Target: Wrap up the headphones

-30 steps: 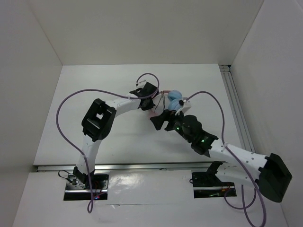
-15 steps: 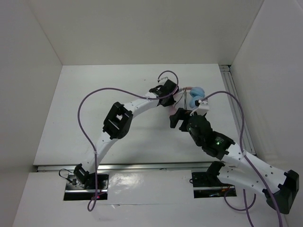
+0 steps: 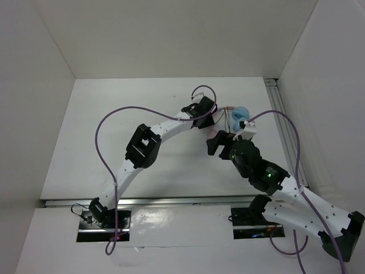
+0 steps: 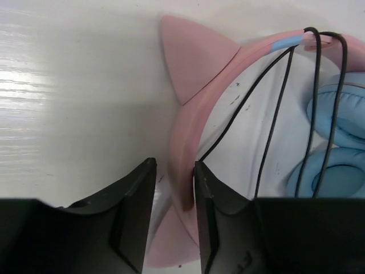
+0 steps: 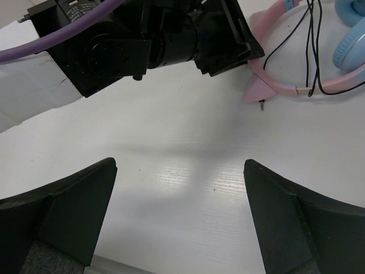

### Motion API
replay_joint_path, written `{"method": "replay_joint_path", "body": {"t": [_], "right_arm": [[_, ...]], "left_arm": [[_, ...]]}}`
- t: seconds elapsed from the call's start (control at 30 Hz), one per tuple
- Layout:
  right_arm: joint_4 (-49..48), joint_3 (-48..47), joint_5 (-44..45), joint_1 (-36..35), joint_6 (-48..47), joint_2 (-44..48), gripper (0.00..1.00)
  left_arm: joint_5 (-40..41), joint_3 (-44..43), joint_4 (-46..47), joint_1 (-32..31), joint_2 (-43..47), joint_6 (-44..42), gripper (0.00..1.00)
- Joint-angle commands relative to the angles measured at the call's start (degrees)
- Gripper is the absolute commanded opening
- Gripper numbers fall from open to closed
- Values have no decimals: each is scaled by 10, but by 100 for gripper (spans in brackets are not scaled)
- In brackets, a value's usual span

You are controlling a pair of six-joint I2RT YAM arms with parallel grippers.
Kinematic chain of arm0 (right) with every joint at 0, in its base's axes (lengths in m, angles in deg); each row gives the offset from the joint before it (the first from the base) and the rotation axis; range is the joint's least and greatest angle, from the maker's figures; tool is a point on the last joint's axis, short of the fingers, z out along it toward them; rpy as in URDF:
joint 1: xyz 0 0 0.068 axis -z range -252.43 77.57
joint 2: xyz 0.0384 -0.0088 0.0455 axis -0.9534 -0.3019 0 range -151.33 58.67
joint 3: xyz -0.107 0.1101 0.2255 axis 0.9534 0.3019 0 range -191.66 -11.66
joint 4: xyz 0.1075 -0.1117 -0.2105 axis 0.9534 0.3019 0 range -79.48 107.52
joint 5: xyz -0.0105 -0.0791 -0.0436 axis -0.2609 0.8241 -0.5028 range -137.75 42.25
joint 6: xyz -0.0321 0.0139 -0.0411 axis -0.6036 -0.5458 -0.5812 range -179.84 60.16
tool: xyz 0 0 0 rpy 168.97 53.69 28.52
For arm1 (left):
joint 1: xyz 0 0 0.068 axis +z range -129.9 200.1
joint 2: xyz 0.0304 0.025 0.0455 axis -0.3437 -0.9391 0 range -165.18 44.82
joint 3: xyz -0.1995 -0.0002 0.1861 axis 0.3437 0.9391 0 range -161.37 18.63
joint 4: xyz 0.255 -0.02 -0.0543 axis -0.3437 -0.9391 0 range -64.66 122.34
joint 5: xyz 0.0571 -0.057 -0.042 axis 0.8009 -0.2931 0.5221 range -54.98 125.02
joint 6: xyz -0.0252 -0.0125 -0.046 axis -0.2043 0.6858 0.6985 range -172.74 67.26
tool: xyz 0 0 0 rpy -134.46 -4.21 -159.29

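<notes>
**White table: left hand is loosening off the headband**

White walls are boxing in the bare white table (image 3: 114, 103), and the small headphones with a pink cat-eared headband and light-blue ear cups (image 3: 238, 116) are lying flat towards its far right. Over the last second they have been shifted rightwards, and the left hand (image 4: 174, 171), clamped shut until now, is parting. Its jaws are straddling the band with a sliver of daylight on one side. The right hand (image 5: 179, 165) is hovering just beside them, fully spread and holding nothing. Loops of thin black cord (image 4: 275, 114) are crossing the band and cups, so the wrapping is probably pausing for a fresh grip.
</notes>
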Motion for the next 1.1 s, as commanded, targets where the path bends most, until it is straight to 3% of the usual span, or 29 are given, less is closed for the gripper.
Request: {"method": "replay_joint_path", "body": {"t": [0.0,0.07,0.1,0.13,0.3,0.4,0.53,0.57,0.7,0.8,0.97,1.07], "right_arm": [[3,-19,-8,-3,-1,7,100],[3,-26,-14,-3,-6,7,100],[3,-26,-14,-3,-6,7,100],[9,-32,-14,-3,-11,7,100],[9,-48,-27,-3,-32,7,100],[47,-81,-27,-3,-51,2,100],[135,-143,-11,-3,-73,-13,100],[146,-156,-11,-3,-79,-19,100],[185,-217,-57,-3,-104,-4,100],[224,-278,-69,-3,-116,18,100],[270,-315,-90,-3,-127,46,100],[298,-328,-90,-3,-127,54,100]], "left_arm": [[18,30,-52,13,25,-27,48],[18,51,-38,13,48,-36,65],[18,59,-38,13,76,-42,68],[12,68,-27,13,94,-42,79],[12,149,11,13,225,-77,89],[49,179,-17,8,327,-136,98],[124,252,-94,-15,484,-179,100],[132,299,-108,-21,564,-179,100],[201,416,-178,-40,742,-173,100],[220,466,-259,-40,935,-146,100],[228,472,-395,-40,1088,-135,100],[228,444,-448,-40,1134,-135,100]]}}
